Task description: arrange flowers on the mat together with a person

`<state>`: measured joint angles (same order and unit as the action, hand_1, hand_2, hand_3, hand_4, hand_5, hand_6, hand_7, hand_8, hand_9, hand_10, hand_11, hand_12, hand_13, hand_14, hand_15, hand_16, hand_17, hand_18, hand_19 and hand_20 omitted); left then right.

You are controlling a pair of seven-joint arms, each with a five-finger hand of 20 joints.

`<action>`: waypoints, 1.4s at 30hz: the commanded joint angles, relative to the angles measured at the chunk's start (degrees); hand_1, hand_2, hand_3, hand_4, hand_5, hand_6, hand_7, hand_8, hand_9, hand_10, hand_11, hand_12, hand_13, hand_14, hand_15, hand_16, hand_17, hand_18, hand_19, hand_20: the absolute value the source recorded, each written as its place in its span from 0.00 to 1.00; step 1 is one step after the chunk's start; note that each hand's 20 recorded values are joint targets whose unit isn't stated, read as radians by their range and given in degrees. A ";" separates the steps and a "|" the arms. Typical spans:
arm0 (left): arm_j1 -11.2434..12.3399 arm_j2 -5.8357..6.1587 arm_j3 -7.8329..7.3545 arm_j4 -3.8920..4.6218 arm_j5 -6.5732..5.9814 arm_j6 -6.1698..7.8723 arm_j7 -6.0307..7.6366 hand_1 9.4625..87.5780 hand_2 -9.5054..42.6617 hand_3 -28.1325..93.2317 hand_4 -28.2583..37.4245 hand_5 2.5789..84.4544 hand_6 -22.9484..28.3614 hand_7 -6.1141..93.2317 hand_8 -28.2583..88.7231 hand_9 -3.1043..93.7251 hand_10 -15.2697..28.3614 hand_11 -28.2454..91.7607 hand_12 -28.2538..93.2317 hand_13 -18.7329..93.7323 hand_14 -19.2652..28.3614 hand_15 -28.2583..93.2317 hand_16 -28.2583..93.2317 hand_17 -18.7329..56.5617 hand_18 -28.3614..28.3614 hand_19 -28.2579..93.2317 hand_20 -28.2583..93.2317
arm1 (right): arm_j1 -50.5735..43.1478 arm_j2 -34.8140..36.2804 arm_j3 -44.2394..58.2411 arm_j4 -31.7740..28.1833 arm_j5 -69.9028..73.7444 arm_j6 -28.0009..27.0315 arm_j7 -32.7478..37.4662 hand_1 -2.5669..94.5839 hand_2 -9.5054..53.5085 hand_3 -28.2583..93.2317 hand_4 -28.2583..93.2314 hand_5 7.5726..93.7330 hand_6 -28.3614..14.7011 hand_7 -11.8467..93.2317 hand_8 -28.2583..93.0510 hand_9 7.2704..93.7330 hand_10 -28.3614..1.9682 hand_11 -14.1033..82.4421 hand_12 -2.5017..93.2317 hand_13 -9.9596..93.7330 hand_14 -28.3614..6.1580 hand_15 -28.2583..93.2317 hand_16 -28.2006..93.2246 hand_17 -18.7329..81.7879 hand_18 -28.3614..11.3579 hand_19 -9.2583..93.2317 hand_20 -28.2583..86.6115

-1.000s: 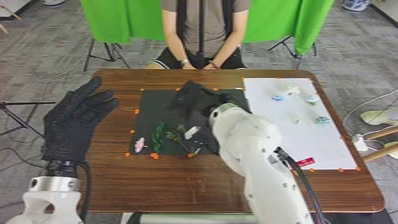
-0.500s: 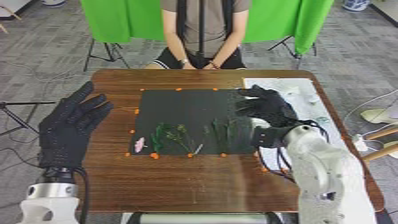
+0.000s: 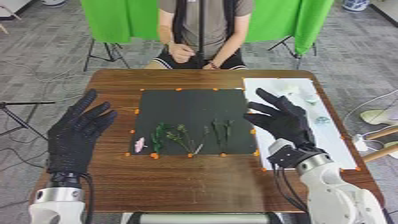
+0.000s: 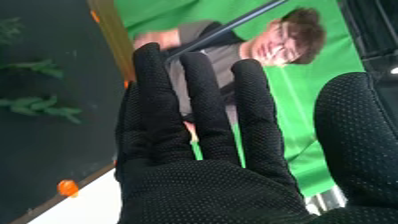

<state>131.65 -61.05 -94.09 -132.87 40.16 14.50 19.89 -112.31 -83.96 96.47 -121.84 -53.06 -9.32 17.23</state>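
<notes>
My left hand (image 3: 75, 135) is raised over the table's left side, fingers straight and open. Over the line between the dark mat (image 3: 182, 107) and the white sheet (image 3: 333, 140) is my right hand (image 3: 286, 125), open and holding nothing. Along the mat's near part lie a pink flower (image 3: 139, 144), a leafy green stem (image 3: 158, 137), a sprig (image 3: 182, 137) and thin green stems (image 3: 226, 132). In the right wrist view, the right hand (image 4: 209, 192) has its fingers extended and thumb apart, with green leaves (image 4: 40, 106) on the dark mat (image 4: 44, 155) beyond it.
Pale and bluish flowers (image 3: 322, 120) lie on the white sheet. Orange markers (image 3: 155, 156) line the mat's edges. A person sits at the far side of the brown table (image 3: 169, 182), with a hand raised near the body.
My right hand has drawn back from over the mat to its right edge, and its fingers have spread. The person's hand has lifted from the lap. The left hand has barely shifted.
</notes>
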 commanded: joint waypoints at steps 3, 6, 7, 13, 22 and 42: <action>0.53 -0.84 -0.20 0.24 0.24 0.70 -0.11 0.16 0.39 0.86 0.00 0.42 0.62 0.16 0.16 0.43 0.86 0.45 0.32 0.44 0.99 0.65 0.14 0.21 0.99 0.85 0.10 | -0.41 -1.95 2.25 -1.28 -4.63 1.13 -2.39 0.24 0.25 0.89 0.00 0.48 0.69 0.24 0.12 0.54 0.43 0.27 0.14 0.52 0.24 0.53 0.32 0.23 0.24 0.57 0.38; 0.71 -0.72 -0.18 0.09 0.14 0.74 0.14 0.16 0.39 0.86 0.00 0.42 0.62 0.16 0.16 0.44 0.86 0.45 0.32 0.44 1.00 0.66 0.14 0.21 0.98 0.85 0.09 | -0.29 -2.45 2.56 -1.04 -3.54 0.40 -2.15 0.25 0.24 0.89 0.00 0.48 0.70 0.24 0.12 0.54 0.44 0.27 0.14 0.52 0.24 0.52 0.32 0.23 0.24 0.56 0.38; 0.63 -0.97 -0.30 0.14 0.28 0.48 -0.34 0.16 0.39 0.86 0.00 0.42 0.62 0.16 0.16 0.44 0.87 0.46 0.32 0.44 1.00 0.66 0.14 0.21 0.98 0.85 0.09 | -0.42 -2.59 2.60 -1.00 -3.30 0.28 -2.01 0.25 0.23 0.89 0.00 0.48 0.70 0.24 0.12 0.54 0.45 0.26 0.14 0.52 0.24 0.52 0.31 0.23 0.24 0.56 0.39; 0.73 -1.18 -0.39 0.07 0.24 0.32 -0.51 0.17 0.39 0.86 0.00 0.42 0.63 0.16 0.16 0.44 0.87 0.46 0.32 0.44 1.00 0.67 0.14 0.21 0.99 0.86 0.09 | -0.19 -2.87 2.01 -0.38 -3.47 -0.62 -1.55 0.25 0.23 0.89 0.00 0.48 0.70 0.24 0.12 0.54 0.45 0.26 0.14 0.51 0.24 0.51 0.32 0.23 0.25 0.56 0.39; 0.49 -1.32 0.05 0.30 0.09 0.82 -1.75 0.17 0.39 0.86 0.00 0.43 0.64 0.16 0.16 0.44 0.87 0.46 0.32 0.44 1.00 0.67 0.14 0.22 0.99 0.86 0.08 | 0.06 -2.66 1.15 0.46 -4.46 -0.82 -0.76 0.25 0.21 0.89 0.00 0.47 0.70 0.24 0.12 0.53 0.46 0.26 0.14 0.51 0.25 0.51 0.32 0.23 0.25 0.55 0.39; 0.03 -1.68 0.50 0.44 0.36 0.63 -2.08 0.17 0.39 0.86 0.00 0.43 0.64 0.17 0.16 0.44 0.88 0.47 0.32 0.43 1.00 0.68 0.13 0.21 0.98 0.86 0.06 | 0.65 -3.10 1.19 0.96 -3.92 -0.64 -0.25 0.25 0.21 0.89 0.00 0.47 0.70 0.24 0.12 0.54 0.45 0.26 0.14 0.52 0.26 0.51 0.32 0.23 0.25 0.55 0.39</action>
<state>131.34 -62.05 -93.86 -132.85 40.39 14.67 18.58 -111.86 -86.51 98.35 -121.04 -56.27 -9.81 16.86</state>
